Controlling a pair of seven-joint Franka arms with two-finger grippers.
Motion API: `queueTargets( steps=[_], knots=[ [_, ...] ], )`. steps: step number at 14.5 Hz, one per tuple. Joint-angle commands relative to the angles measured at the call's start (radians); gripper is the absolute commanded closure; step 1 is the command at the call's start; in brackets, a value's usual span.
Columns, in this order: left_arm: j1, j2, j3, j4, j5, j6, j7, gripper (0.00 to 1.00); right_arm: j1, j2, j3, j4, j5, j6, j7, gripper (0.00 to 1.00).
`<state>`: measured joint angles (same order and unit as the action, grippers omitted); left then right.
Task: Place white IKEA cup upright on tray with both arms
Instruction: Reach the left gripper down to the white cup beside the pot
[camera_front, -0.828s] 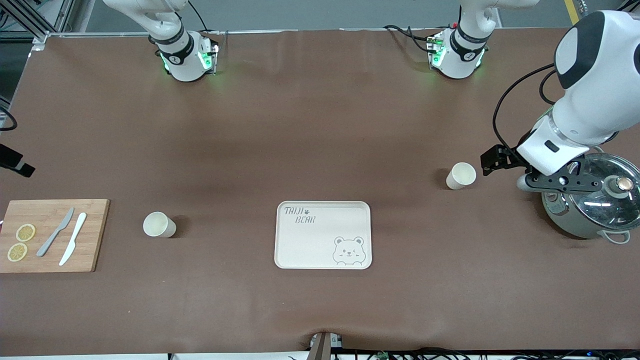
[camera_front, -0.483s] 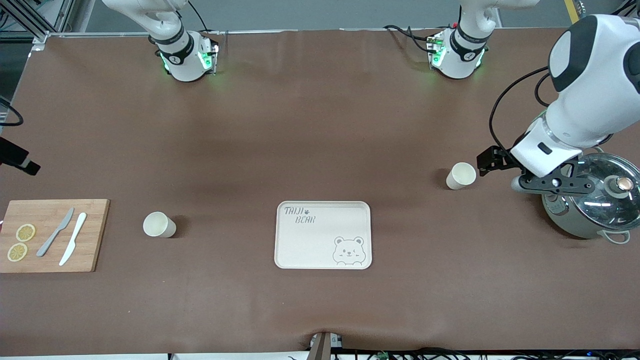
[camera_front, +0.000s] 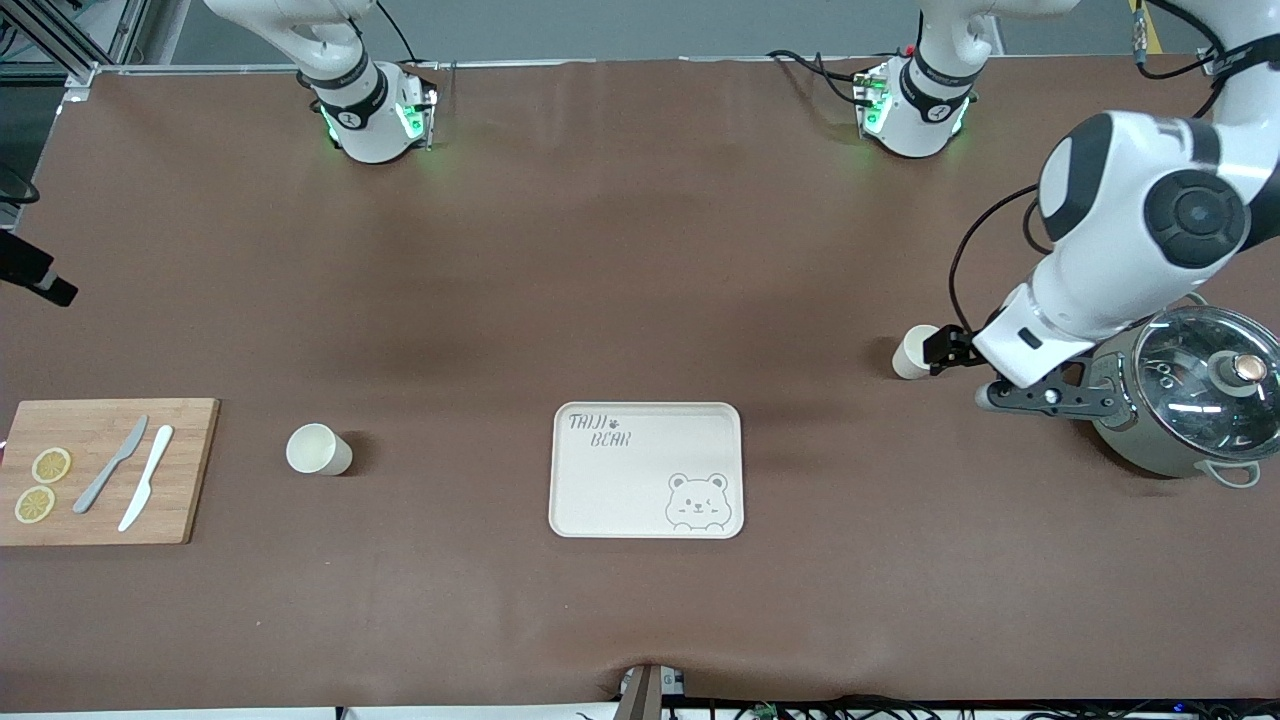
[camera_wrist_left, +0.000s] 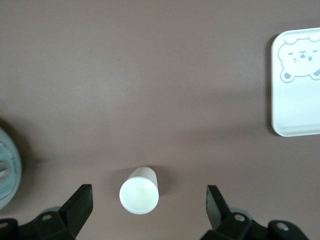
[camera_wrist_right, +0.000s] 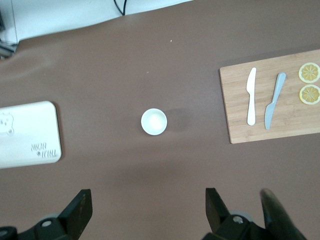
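Note:
A white cup (camera_front: 910, 353) stands upright on the brown table toward the left arm's end, beside a pot. My left gripper (camera_front: 942, 348) hangs open well above it; in the left wrist view the cup (camera_wrist_left: 139, 190) shows between the spread fingers (camera_wrist_left: 80, 201), which do not touch it. A second white cup (camera_front: 318, 449) stands upright toward the right arm's end. My right gripper (camera_wrist_right: 147, 210) is open and empty, high above the table beside that cup (camera_wrist_right: 153, 121). The cream tray (camera_front: 646, 470) with the bear drawing lies bare between the two cups.
A grey pot with a glass lid (camera_front: 1190, 400) stands close by the left arm's wrist. A wooden cutting board (camera_front: 100, 470) with two knives and two lemon slices lies at the right arm's end, near the second cup.
The left arm has come down toward the cup, so its open gripper now hangs over it. Cups and tray have not moved.

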<state>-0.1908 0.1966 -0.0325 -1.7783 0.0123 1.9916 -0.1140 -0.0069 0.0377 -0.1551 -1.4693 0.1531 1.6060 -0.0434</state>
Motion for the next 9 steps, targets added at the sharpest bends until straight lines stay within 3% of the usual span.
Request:
queueTargets(
  steps=[1,7,9],
  knots=[
    [0.008,-0.065,-0.007,-0.171,0.014,0.134,0.005,0.0,0.008,-0.027,-0.009,-0.034,-0.02,-0.006,-0.056,0.0],
    [0.036,-0.091,-0.009,-0.37,0.008,0.329,0.007,0.0,-0.011,-0.016,-0.008,-0.016,-0.021,-0.009,-0.058,0.0],
    [0.053,-0.112,-0.009,-0.453,0.008,0.41,0.01,0.0,0.001,-0.016,-0.001,-0.014,-0.064,-0.012,-0.056,0.0]
  ],
)
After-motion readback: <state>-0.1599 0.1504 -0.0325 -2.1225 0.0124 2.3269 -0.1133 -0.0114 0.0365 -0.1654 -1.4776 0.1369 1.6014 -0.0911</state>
